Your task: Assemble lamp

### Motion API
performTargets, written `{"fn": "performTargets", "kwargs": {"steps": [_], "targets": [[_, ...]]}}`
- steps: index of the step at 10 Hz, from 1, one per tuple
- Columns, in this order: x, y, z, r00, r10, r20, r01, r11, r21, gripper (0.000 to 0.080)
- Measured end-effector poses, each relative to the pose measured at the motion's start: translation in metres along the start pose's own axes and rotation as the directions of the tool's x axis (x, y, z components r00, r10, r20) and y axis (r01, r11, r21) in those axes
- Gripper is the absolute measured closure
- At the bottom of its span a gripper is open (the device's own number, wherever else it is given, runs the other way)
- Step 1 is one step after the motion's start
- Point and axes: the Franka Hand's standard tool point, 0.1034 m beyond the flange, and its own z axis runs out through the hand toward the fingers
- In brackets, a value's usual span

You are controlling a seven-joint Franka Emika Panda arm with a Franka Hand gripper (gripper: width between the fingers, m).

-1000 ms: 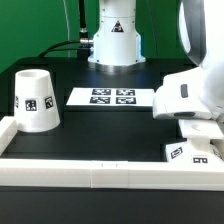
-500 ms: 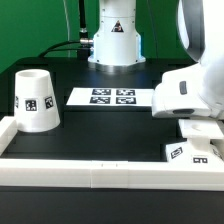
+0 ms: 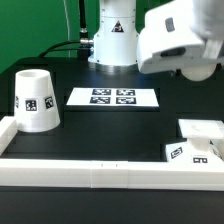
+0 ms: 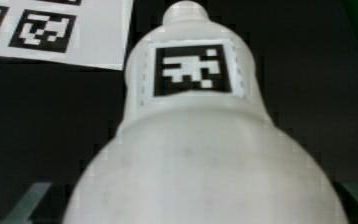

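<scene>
Lamp's white rounded plastic bulb (image 4: 190, 120) | clamped in the gripper (image 3: 196, 68), off the table | arm has risen from beside the flat square white base (image 3: 203, 132), exterior view's right | judgement: pick done, seating in base next | tapered white shade (image 3: 35, 98) untouched

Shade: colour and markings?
The shade is white with black-and-white square tags; best in the exterior view.

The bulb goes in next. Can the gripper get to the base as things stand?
Probably yes: the base lies bare, and the gripper, apparently holding the bulb, hangs raised with nothing between them.
</scene>
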Motion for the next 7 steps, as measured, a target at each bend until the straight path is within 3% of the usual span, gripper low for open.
{"fn": "performTargets", "kwargs": {"steps": [2,5,7], "targets": [[0.009,0.004,0.003,1.0,0.012,-0.026,-0.012,1.0,0.005,0.0223],[0.02,0.007,-0.009,0.957,-0.009,-0.292,0.008,1.0,-0.008,0.0222],[0.018,0.017,-0.02,0.927,-0.049,-0.373,0.043,0.999,-0.024,0.0222]]}}
